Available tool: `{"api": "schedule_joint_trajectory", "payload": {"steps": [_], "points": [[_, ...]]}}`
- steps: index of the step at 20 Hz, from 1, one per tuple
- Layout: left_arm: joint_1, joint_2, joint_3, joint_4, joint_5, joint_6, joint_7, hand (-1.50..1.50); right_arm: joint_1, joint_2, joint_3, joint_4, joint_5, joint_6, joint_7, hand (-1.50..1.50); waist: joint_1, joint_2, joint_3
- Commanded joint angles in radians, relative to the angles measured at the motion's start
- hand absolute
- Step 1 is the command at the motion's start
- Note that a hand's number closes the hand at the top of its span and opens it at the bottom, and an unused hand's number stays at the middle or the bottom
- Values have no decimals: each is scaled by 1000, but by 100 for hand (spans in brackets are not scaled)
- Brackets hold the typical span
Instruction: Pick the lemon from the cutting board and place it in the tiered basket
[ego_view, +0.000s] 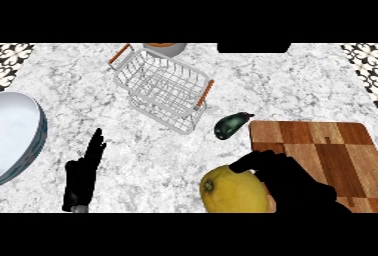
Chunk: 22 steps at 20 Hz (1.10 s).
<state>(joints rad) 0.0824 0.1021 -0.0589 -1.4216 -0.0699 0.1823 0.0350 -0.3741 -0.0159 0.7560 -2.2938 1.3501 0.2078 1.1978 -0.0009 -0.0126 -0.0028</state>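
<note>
The lemon (234, 191) sits at six o'clock, off the cutting board (317, 155), with the right hand (284, 175) curled around it (probably mid-carry). The tiered basket (164, 90) waits at eleven o'clock; the left hand (83, 175) rests with fingers straight.

The counter (295, 85) looks like speckled white-grey stone, smooth. The tiered basket (164, 92) is thin pale metal wire with orange-brown handles. The cutting board (325, 150) shows checkered brown wood. The lemon (235, 192) has matt yellow skin; the plate (18, 132) looks glossy.
</note>
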Motion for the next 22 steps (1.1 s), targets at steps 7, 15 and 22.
{"api": "schedule_joint_trajectory", "payload": {"steps": [7,15,22], "points": [[-12,-6,-16,6,-5,-13,15,0,-304,15,-203,180,-123,100,239,150,30,10,-2],[-9,-36,-35,29,-36,22,-5,0,-562,15,-435,488,-266,51,169,150,41,16,0],[26,13,-8,-24,7,-40,5,0,-689,15,-493,779,-365,-35,60,150,36,15,2]]}}
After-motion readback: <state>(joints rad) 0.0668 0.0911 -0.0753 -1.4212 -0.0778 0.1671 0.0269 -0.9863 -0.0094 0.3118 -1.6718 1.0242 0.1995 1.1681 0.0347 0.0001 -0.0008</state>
